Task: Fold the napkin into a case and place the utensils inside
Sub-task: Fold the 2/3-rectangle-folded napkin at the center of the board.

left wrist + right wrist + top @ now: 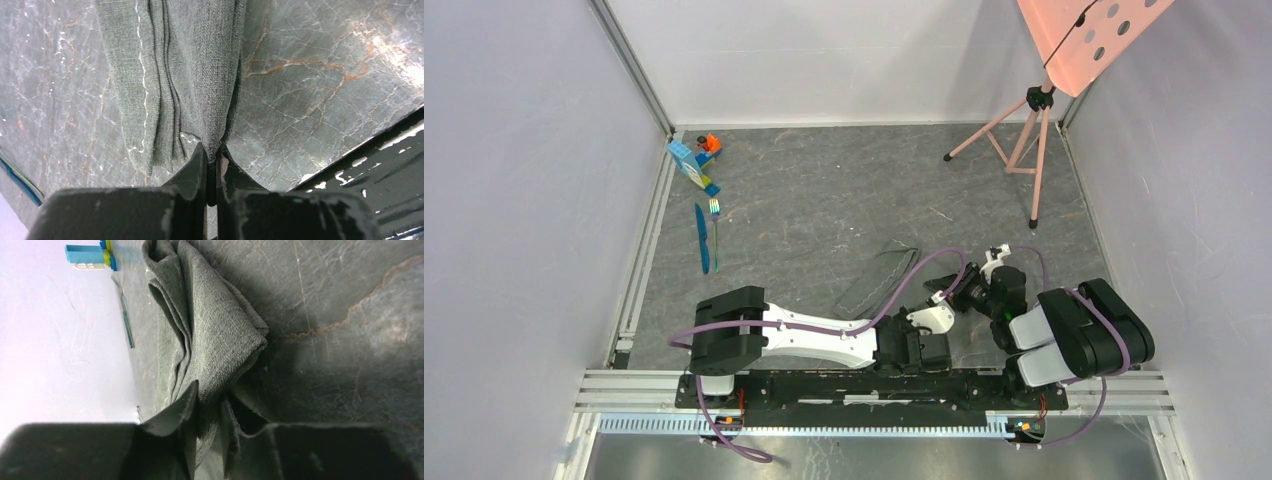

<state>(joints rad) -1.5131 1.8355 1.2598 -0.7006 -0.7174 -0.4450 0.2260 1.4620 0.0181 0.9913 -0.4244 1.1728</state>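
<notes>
The dark grey napkin [876,280] lies bunched into a long strip on the marble-patterned table, just ahead of both arms. My left gripper [214,152] is shut on the napkin's [170,75] near end, and the pale stitch line shows along the folds. My right gripper [210,400] has its fingers pressed on a thick layered fold of the napkin [210,335]. In the top view the right gripper [941,283] reaches in from the right. The blue knife [702,240] and the fork [715,225] lie side by side at the far left, well away from both grippers.
Blue and orange toy blocks [696,160] stand at the back left, beyond the utensils. A pink tripod [1024,140] carrying a pink perforated board [1089,35] stands at the back right. White walls enclose the table on three sides, and a metal rail [874,385] runs along the near edge.
</notes>
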